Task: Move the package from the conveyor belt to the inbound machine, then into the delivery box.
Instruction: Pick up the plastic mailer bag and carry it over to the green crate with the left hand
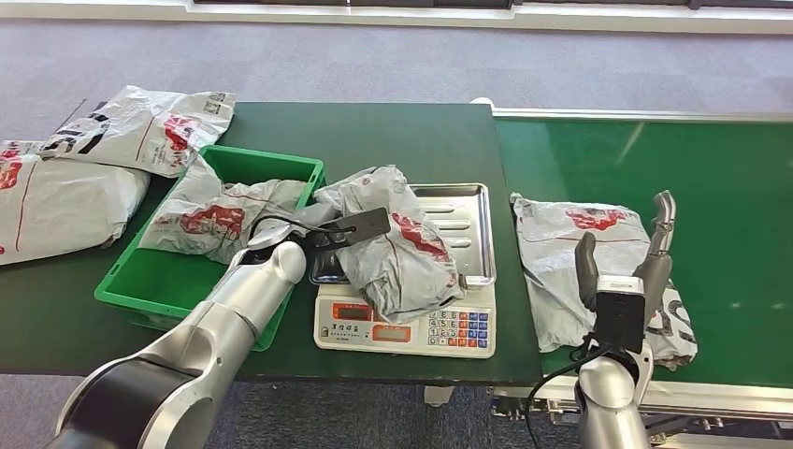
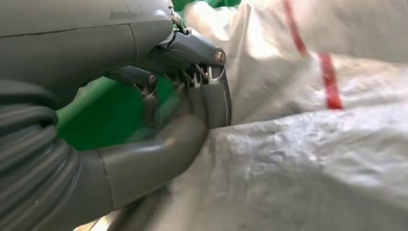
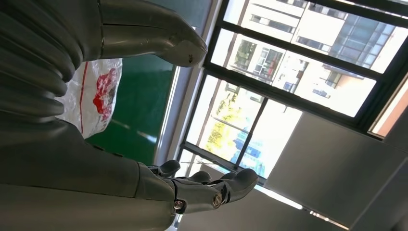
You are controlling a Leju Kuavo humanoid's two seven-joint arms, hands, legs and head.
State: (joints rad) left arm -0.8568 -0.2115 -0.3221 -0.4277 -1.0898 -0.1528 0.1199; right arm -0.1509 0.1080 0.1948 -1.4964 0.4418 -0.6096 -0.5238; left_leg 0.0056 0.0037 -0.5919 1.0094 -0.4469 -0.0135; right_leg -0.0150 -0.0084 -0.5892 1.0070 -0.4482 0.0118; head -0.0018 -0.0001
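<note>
A crumpled grey-white package [image 1: 402, 253] with red print lies on the scale's steel tray [image 1: 469, 210]. My left hand [image 1: 327, 232] reaches over the green bin's edge and pinches the package's left side. Up close, the thumb and fingers [image 2: 211, 96] close on a fold of the package [image 2: 312, 154]. A second package [image 1: 570, 257] lies on the green conveyor belt [image 1: 655, 150]. My right hand [image 1: 628, 267] is raised over its near edge with the fingers apart, holding nothing. The right wrist view shows that open hand [image 3: 192, 187], with the package [image 3: 98, 94] behind it.
The scale [image 1: 402, 329] has a keypad at its front. The green bin [image 1: 159, 281] to its left holds another package [image 1: 210, 220]. Further packages [image 1: 140, 126] lie at the dark table's back left. A metal rail [image 1: 645, 115] edges the belt's far side.
</note>
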